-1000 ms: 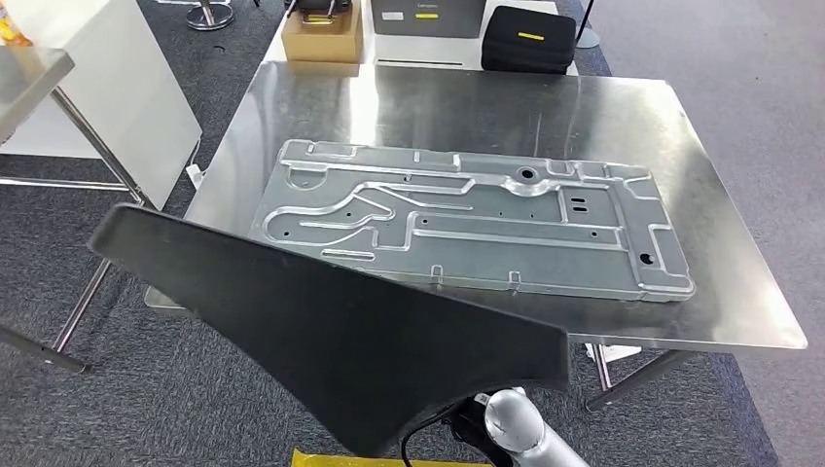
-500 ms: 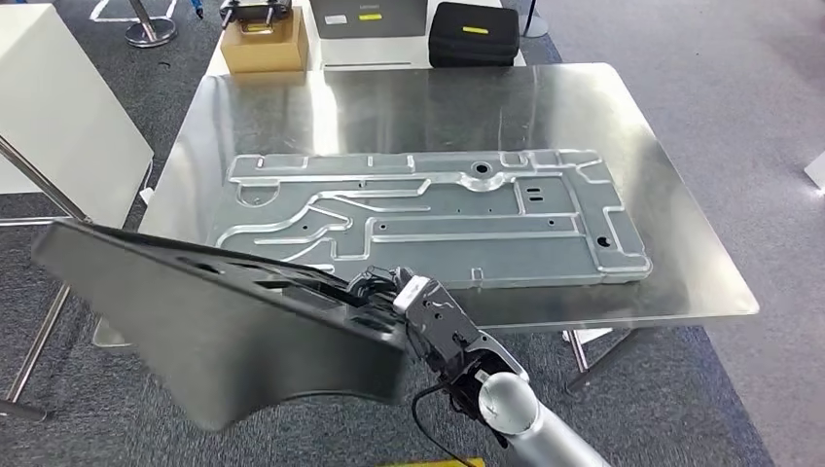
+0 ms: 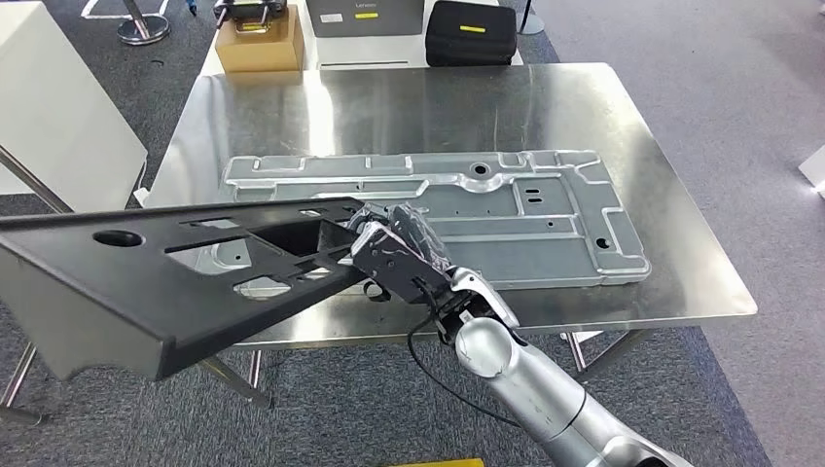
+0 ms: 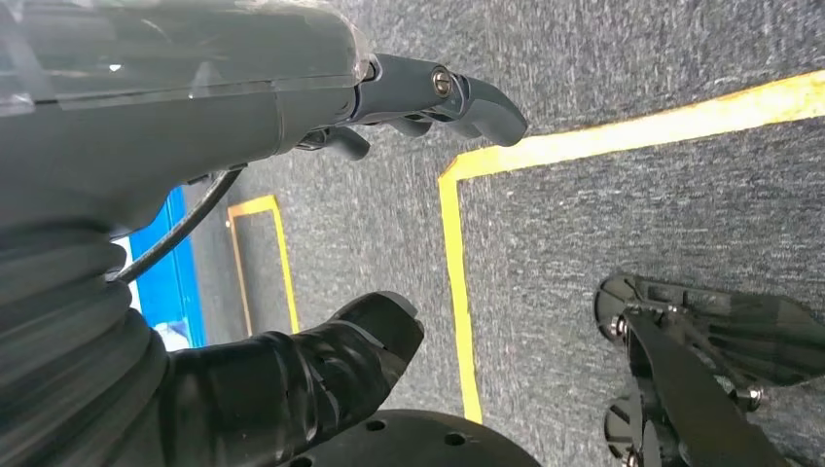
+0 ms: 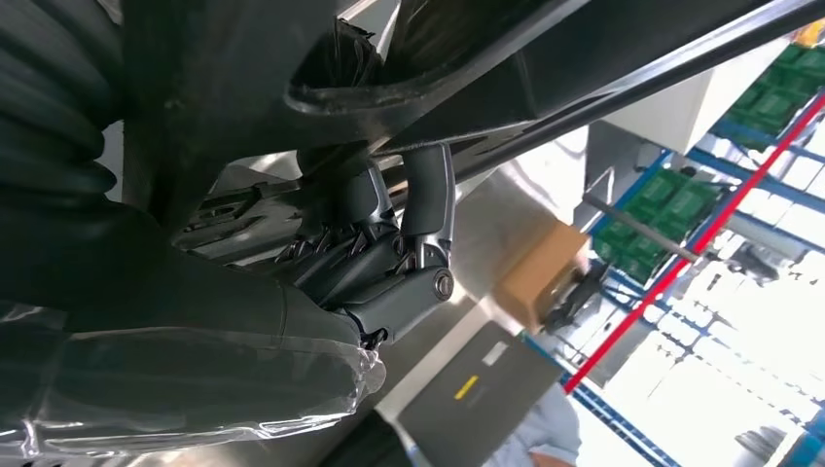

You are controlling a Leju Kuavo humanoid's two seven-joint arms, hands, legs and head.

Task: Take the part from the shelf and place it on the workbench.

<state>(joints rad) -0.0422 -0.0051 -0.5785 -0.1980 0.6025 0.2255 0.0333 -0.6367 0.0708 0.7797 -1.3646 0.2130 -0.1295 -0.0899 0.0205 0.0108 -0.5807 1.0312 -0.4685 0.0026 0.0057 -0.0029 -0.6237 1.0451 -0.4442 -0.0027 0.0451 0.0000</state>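
Observation:
A long black plastic part [image 3: 156,272] with cut-outs hangs over the near left edge of the steel workbench [image 3: 671,195], tilted nearly flat. My right hand [image 3: 394,255] grips its right end, fingers hooked through an opening. The right wrist view shows those fingers [image 5: 389,243] curled around the black part [image 5: 467,68] from below. My left hand [image 4: 292,185] hangs down over grey carpet, thumb and fingers apart, holding nothing.
A large stamped metal panel [image 3: 545,209] lies across the middle of the workbench. Behind the bench stand a cardboard box [image 3: 258,44], a grey case [image 3: 365,29] and a black case [image 3: 472,44]. A white table [image 3: 58,107] stands to the left. Yellow floor tape [image 4: 457,253] lies below.
The black part has swung from steeply tilted toward level and risen over the bench's near edge. My right hand has moved into plain sight. The camera view has shifted.

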